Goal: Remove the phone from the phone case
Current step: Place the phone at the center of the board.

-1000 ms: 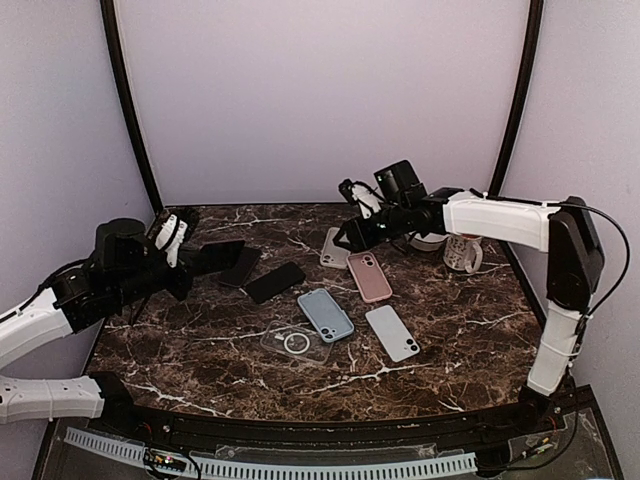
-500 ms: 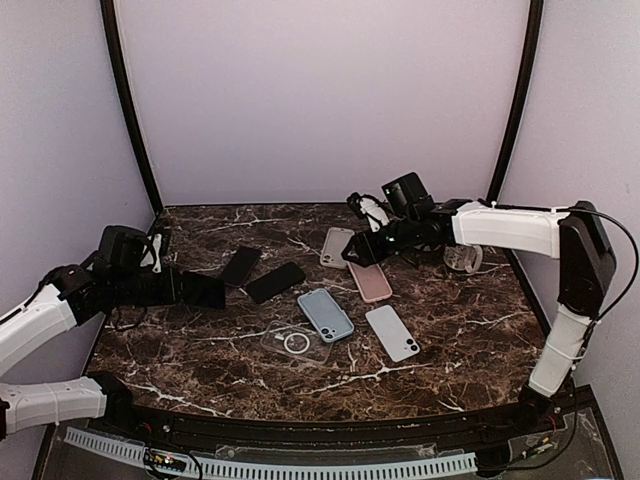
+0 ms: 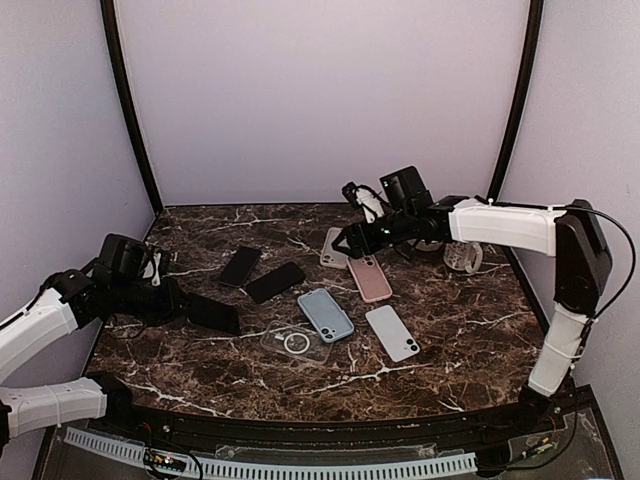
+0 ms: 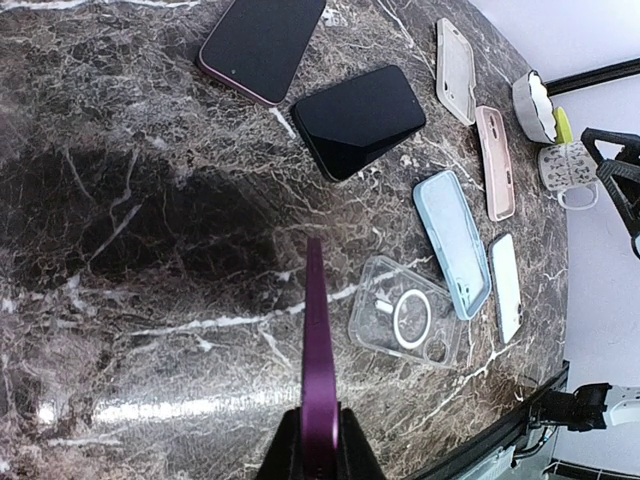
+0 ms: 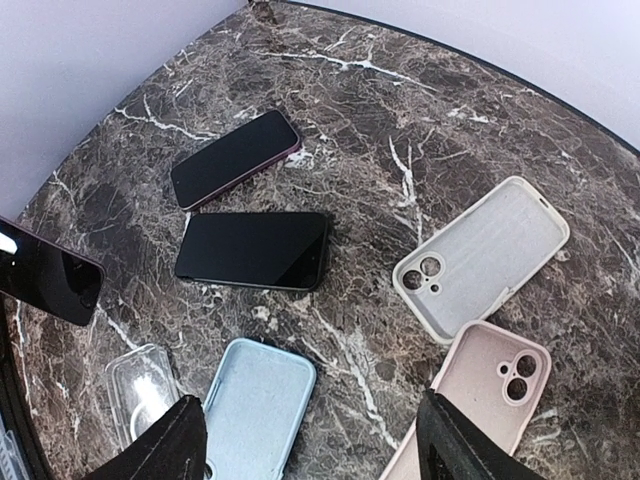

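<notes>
Dark-screened phone, purple case around it; gripped at one end, held aloft, free end slanting down

1. Top external: I look from above and behind the arm bases, down and forward over the whole dark brown marble tabletop to the lilac back wall. This is the farthest view.
2. Left wrist: low and close, facing across the table toward its right side. The left gripper holds the thin purple-edged phone edge-on at bottom centre.
3. Right wrist: higher, looking down and leftward past the right gripper.
4. All three views share the flat black phone and the clear plastic case with a white ring.
</notes>
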Robot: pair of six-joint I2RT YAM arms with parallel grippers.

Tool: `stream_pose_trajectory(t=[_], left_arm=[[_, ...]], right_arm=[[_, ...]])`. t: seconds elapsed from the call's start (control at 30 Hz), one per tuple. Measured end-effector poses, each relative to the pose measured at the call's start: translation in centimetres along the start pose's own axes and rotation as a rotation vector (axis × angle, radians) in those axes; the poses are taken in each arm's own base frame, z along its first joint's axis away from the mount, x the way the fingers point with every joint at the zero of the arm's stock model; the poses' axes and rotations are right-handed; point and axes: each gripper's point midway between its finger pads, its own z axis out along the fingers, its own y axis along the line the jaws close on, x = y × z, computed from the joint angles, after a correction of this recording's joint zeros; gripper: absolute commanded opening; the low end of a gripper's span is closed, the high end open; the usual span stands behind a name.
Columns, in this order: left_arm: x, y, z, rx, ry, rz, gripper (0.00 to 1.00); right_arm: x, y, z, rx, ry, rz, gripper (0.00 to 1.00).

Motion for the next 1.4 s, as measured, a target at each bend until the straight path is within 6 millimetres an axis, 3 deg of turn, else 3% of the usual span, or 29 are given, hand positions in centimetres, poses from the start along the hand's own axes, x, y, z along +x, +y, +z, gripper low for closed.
stream_pose_trajectory(t=[0.07,0.2,0.4,0.73,1.0,1.4], left_arm=[[0.0,-0.1,-0.4,-0.009,0.008,-0.017,0.00],[0.2,-0.1,-0.7,-0.007,0.013,-0.045,0.00],[1.4,0.4,0.5,0.018,0.046,-0.089,0.00],[1.8,0.8,2.8,0.033,0.077,-0.124,0.00],[0.8,0.7,4.5,0.048,0.054,-0.119,0.13],[-0.2,1.0,7.0,0.048,0.039,-0.090,0.14]], right_arm=[[-0.4,-0.2,0.4,0.000,-0.013,0.002,0.83],[-0.6,-0.5,0.4,0.002,-0.022,0.010,0.87],[-0.8,-0.7,0.3,-0.003,-0.030,0.028,0.98],[-0.8,-0.3,-0.3,-0.014,-0.044,0.041,0.99],[0.1,-0.4,-0.2,-0.012,-0.024,0.047,0.99],[1.4,-0.6,-0.2,0.001,0.011,0.060,0.98]])
